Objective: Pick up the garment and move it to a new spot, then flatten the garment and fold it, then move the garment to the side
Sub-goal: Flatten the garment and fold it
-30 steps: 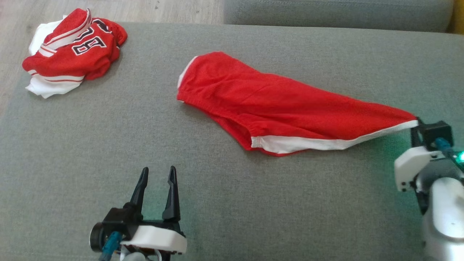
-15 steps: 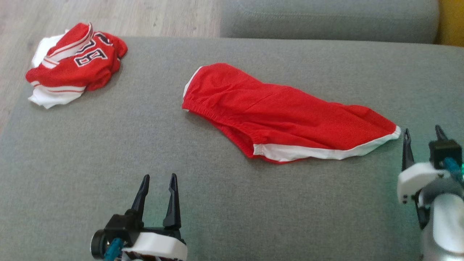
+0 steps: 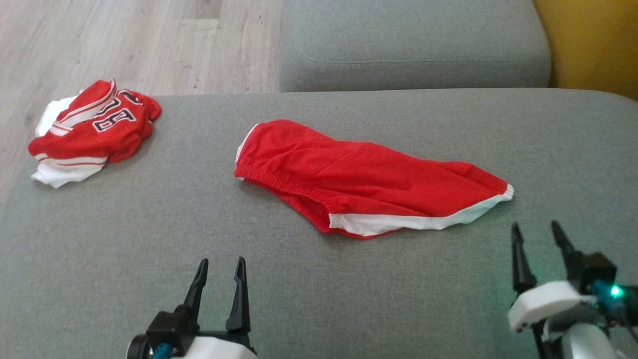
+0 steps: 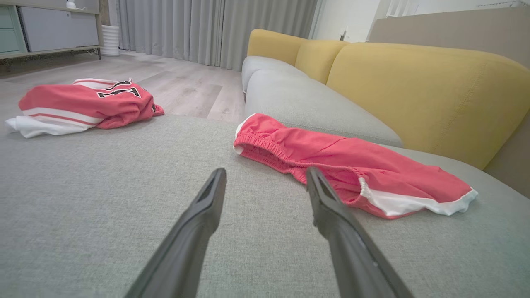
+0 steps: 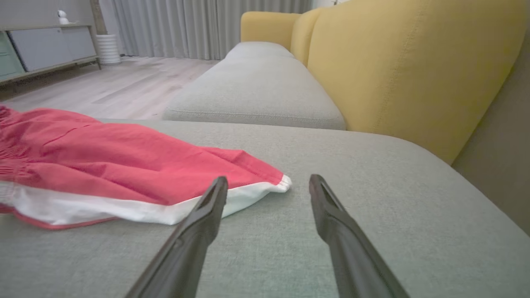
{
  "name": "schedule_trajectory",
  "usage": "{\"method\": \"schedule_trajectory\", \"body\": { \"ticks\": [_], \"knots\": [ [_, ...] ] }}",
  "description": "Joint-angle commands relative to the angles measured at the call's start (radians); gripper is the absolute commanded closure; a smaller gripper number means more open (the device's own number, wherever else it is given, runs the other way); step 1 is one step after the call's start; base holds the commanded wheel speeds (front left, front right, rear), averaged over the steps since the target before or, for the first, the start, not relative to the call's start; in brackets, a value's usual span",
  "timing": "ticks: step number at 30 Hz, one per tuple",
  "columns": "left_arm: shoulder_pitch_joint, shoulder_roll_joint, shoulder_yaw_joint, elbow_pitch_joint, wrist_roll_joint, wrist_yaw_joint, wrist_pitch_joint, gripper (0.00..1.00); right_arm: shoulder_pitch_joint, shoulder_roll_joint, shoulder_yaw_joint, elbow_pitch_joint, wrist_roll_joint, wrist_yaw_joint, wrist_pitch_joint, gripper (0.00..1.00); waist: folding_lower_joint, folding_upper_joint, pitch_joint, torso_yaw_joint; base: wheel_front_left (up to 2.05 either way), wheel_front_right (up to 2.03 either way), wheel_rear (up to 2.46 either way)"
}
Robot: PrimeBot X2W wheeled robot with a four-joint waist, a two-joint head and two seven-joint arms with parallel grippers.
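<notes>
On the sofa (image 3: pixel 149 224), the shorts (image 3: pixel 364 184) look limp and light. Left gripper (image 3: pixel 222 260) and right gripper (image 3: pixel 534 225) stand spread, empty. I'd pinch the waistband (image 3: pixel 271 180) corners.

Soft, even daylight, faint shadows; a green indicator light (image 3: pixel 615 290) tints the grey cushion (image 3: pixel 423 289); the head view is slightly soft.

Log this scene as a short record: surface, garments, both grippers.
surface: grey sofa cushion
garment to fold: red shorts, lying spread mid-cushion, not yet folded
other garment: numbered red jersey, crumpled at the far left corner
left gripper: open, empty
right gripper: open, empty, near the shorts' white-trimmed hem
</notes>
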Motion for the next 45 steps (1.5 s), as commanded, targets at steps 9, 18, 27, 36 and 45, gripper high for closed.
{"method": "schedule_trajectory", "body": {
  "ticks": [9, 18, 27, 36, 45],
  "knots": [
    [-0.011, 0.004, 0.033, -0.009, -0.023, 0.017, 0.004, 0.00, 0.054, -0.006, 0.138, -0.115, 0.087, -0.001, -0.001, 0.00, 0.0001, -0.0001, -0.003, -0.001, 0.00, 0.00, 0.00],
    [-0.016, 0.011, 0.030, -0.002, -0.027, 0.024, 0.007, 0.00, 0.073, -0.006, 0.187, -0.144, 0.126, -0.001, 0.014, 0.00, 0.0001, -0.0001, 0.001, 0.009, 0.00, 0.00, 0.00],
    [-0.019, 0.020, 0.027, -0.007, -0.030, 0.029, 0.008, 0.00, 0.075, -0.006, 0.193, -0.153, 0.128, -0.001, 0.019, 0.00, 0.0001, -0.0001, 0.009, 0.006, 0.00, 0.00, 0.00],
    [-0.030, 0.026, 0.011, -0.010, -0.028, 0.031, 0.017, 0.00, 0.071, -0.006, 0.195, -0.157, 0.129, -0.001, 0.021, 0.00, 0.0001, -0.0001, 0.024, -0.001, 0.00, 0.00, 0.00],
    [-0.154, 0.024, -0.084, -0.007, 0.011, -0.020, 0.121, 0.00, 0.025, -0.006, 0.202, -0.190, 0.117, -0.001, 0.031, 0.00, 0.0001, -0.0001, 0.112, -0.047, 0.00, 0.00, 0.00]
  ]
}}
